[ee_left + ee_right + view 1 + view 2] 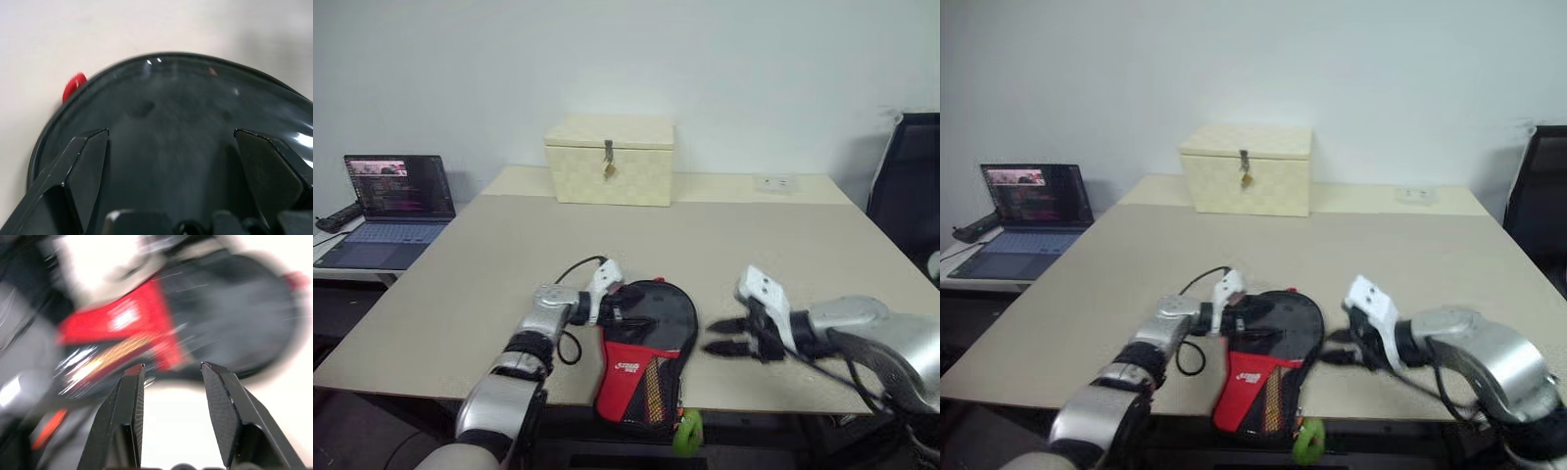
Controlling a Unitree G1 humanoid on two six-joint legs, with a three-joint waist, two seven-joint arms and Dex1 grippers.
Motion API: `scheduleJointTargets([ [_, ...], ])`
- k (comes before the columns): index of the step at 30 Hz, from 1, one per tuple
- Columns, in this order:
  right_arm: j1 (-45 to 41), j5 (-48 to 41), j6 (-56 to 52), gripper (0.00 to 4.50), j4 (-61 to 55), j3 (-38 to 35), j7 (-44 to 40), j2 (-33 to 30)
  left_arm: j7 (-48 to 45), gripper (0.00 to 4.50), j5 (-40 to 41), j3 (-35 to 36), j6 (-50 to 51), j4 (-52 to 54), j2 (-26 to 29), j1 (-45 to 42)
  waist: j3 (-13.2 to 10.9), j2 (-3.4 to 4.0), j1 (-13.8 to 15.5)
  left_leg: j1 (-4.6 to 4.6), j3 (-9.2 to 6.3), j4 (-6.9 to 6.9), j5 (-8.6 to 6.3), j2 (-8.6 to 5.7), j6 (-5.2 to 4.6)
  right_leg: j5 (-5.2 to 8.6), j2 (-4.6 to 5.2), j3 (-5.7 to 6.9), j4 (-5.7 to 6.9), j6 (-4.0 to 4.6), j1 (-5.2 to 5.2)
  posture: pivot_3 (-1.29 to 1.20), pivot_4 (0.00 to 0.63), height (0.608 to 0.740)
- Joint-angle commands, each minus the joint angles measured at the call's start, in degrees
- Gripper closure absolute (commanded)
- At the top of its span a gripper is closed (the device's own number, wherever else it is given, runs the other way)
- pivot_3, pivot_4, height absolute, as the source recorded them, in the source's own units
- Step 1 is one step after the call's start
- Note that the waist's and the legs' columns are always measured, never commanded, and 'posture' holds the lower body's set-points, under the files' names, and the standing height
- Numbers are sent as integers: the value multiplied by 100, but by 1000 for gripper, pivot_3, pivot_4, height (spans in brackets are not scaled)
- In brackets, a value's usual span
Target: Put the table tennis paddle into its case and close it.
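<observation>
case (644,357) sits at the near table edge, its tail hanging over, paddle not visible so probably inside. left gripper (625,304) spread wide at its round end, right gripper (725,336) apart, empty, beside it. i'd pin the case first, then find the zip pull.

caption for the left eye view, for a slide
Left gripper open at the case on the table, right gripper open beside it, cream box behind.
</observation>
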State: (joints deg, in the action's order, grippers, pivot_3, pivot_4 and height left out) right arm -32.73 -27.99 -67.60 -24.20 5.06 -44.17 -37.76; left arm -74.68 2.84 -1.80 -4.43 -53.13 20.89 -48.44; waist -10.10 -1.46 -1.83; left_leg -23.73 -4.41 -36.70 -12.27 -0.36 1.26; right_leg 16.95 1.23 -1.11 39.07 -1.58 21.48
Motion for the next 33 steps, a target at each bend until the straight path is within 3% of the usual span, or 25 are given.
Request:
scheduleJointTargets([
  [1, -398, 477, 583, 2576, 973, 201, 546, 454, -449, 0, 549, 192, 789, 1507, 541, 529, -2, 3, -14, -5, 0, 1, 0, -1, 0, 0, 0, 0, -1, 1, 6, 0, 150, 740],
  [8, -1007, 1259, 1760, 2576, 3257, 475, 1195, 1542, -242, 0, 1173, 436, 2100, 3809, 1401, 1782, -12, 19, -4, -17, 8, 16, 0, 1, 0, 2, 3, -9, 1, 7, 30, 0, 150, 740],
  [19, -1194, 1525, 2078, 2576, 4361, 404, 1227, 1951, 317, 0, 1512, 496, 2745, 4844, 1768, 2332, -24, 34, 2, -10, 7, 16, 2, 0, 3, 2, -4, -5, 6, 7, 26, 0, 150, 740],
  [25, -1456, 1521, 2040, 4430, 4603, 437, 1055, 2155, 456, 0, 1559, 447, 2796, 4991, 1845, 2398, -24, 35, -3, -7, 8, 15, 3, 3, 3, 0, -6, -6, 8, 12, 25, 0, 150, 740],
  [33, -2231, 1789, 2712, 4472, 5721, 392, 1157, 2658, 555, 0, 1572, 395, 2794, 4995, 1889, 2389, -27, 38, -179, 5, 18, 18, 3, 19, 3, -9, -9, -16, 13, 27, 27, 0, 150, 740],
])
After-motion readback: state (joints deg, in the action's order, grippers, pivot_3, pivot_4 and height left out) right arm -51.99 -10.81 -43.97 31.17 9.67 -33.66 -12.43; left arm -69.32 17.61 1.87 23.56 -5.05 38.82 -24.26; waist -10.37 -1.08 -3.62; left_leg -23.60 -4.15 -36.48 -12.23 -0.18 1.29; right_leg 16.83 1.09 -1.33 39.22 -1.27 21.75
